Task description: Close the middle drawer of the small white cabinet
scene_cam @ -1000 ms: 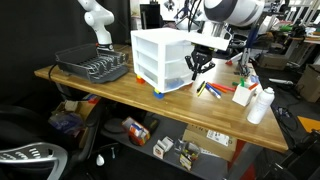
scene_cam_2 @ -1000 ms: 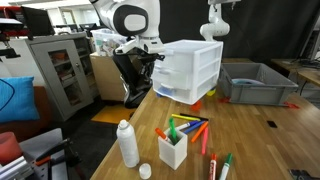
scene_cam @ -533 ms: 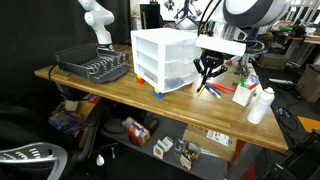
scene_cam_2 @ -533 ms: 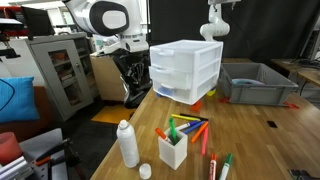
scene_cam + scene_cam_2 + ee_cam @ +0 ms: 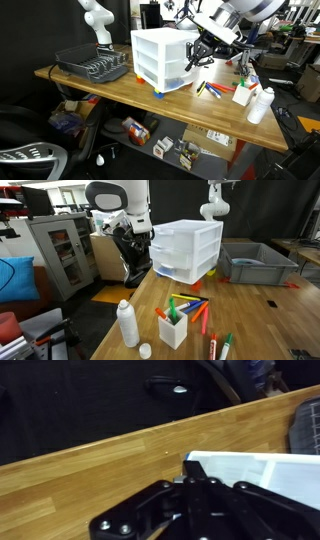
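We judge middle drawer (image 5: pixel 174 63) light, slick: push front centre. Gripper (image 5: pixel 197 62) pressed together beside small white cabinet (image 5: pixel 147 50), worktop edge.

The fingers (image 5: pixel 196 60) have lifted and tilted, seemingly toward the cabinet (image 5: pixel 160 58).

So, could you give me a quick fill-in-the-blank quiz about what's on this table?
1. The small white cabinet holds a stack of ___ drawers.
2. It stands on a ___ table.
3. The bottle near the table's edge is ___ in colour.
4. The small cup holds coloured ___.

Missing words: three; wooden; white; markers.
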`<state>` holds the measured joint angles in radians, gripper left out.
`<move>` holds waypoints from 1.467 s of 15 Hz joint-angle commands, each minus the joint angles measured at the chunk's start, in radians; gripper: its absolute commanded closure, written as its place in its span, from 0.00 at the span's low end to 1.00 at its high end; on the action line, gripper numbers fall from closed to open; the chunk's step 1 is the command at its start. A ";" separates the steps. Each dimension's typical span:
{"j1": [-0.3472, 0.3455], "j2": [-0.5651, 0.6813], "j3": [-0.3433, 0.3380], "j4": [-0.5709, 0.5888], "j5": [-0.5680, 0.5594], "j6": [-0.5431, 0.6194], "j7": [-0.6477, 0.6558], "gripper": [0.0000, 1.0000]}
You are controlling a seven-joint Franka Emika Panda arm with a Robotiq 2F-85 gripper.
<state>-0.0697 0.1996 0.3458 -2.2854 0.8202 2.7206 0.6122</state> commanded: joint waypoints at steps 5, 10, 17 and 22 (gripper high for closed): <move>-0.228 0.121 0.132 0.054 0.631 -0.118 -0.441 1.00; -0.067 0.147 -0.134 0.040 0.935 -0.355 -0.604 1.00; 0.039 0.192 -0.275 0.064 1.004 -0.484 -0.602 1.00; 0.066 0.219 -0.311 0.133 0.980 -0.500 -0.577 1.00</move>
<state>-0.0270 0.3961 0.0671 -2.1946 1.7979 2.2409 0.0229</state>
